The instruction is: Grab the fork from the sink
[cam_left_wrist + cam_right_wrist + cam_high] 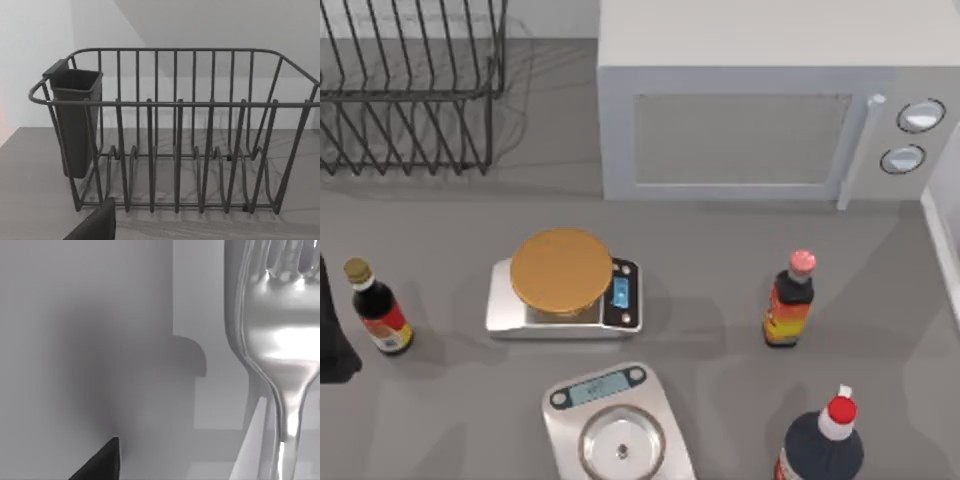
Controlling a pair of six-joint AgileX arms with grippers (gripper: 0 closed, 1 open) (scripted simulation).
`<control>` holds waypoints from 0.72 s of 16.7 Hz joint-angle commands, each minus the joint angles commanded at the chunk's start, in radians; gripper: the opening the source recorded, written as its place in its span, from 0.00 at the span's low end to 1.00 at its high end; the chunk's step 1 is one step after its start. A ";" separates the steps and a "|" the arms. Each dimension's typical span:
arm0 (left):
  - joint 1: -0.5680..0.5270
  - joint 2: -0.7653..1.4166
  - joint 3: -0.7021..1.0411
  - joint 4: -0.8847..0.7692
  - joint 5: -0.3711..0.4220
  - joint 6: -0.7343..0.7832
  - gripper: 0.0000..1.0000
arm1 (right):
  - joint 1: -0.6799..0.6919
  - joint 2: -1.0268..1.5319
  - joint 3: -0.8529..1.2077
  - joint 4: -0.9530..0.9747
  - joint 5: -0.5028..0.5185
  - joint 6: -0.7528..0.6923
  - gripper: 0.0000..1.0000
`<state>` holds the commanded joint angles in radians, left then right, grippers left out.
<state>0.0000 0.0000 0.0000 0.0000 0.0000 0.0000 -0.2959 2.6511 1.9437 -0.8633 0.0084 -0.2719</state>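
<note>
Noting left arm parking at far left edge of top view, left claw facing one dish rack; grip impossible to tell. Finding right claw hanging close by the one fork, with the fork's tines looming near the wrist camera; grip likewise impossible to tell. Spotting sink rim at right edge of top view. Counting on table: three bottles, two scales, one microwave.

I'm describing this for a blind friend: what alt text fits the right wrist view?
A shiny silver fork fills the frame's side very close to the camera, tines pointing away and handle running toward the lens. Behind it are pale grey walls with a soft shadow, and a dark fingertip pokes in at the edge.
</note>
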 joint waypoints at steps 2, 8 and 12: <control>0.000 0.000 0.000 0.000 0.000 0.000 1.00 | 0.000 0.000 0.000 0.000 0.000 0.000 1.00; 0.000 0.000 0.000 0.000 0.000 0.000 1.00 | 0.000 0.000 0.000 0.000 0.000 0.000 0.62; 0.000 0.000 0.000 0.000 0.000 0.000 1.00 | 0.000 0.000 0.000 0.000 0.000 0.000 0.32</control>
<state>0.0000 0.0000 0.0000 0.0000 0.0000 0.0000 -0.2959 2.6511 1.9437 -0.8633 0.0084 -0.2719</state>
